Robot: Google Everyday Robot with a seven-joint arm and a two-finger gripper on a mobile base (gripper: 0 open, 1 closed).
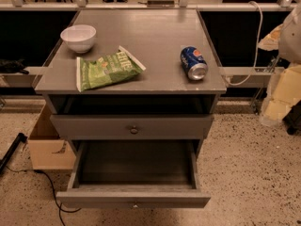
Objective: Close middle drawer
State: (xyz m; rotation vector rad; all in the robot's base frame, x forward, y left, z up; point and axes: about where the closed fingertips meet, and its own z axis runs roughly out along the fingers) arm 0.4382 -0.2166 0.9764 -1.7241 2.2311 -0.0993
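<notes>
We can find the tool at the right edge of this view, wide open and not holding anything. The pale shape at the right edge, level with the back of the surface, is part of the arm.

The middle drawer is pulled far out, its bare inside open to us and its front nearest the camera. Its knob only just shows at the centre of that front. Above it the top drawer stands out only a little.

The coming move turns on one relation. The drawer's front runs left to right, and its travel runs straight across that line, away from us and back under the surface. So the tool must end up on the near side of the front, with the drawer lying beyond it, and push along the travel.

The front lies well below the arm and to the left in the view — the tool would have to come forward past the top drawer before pressing. A push near the knob, at the middle of the long front, should in our judgement keep the drawer from skewing.
</notes>
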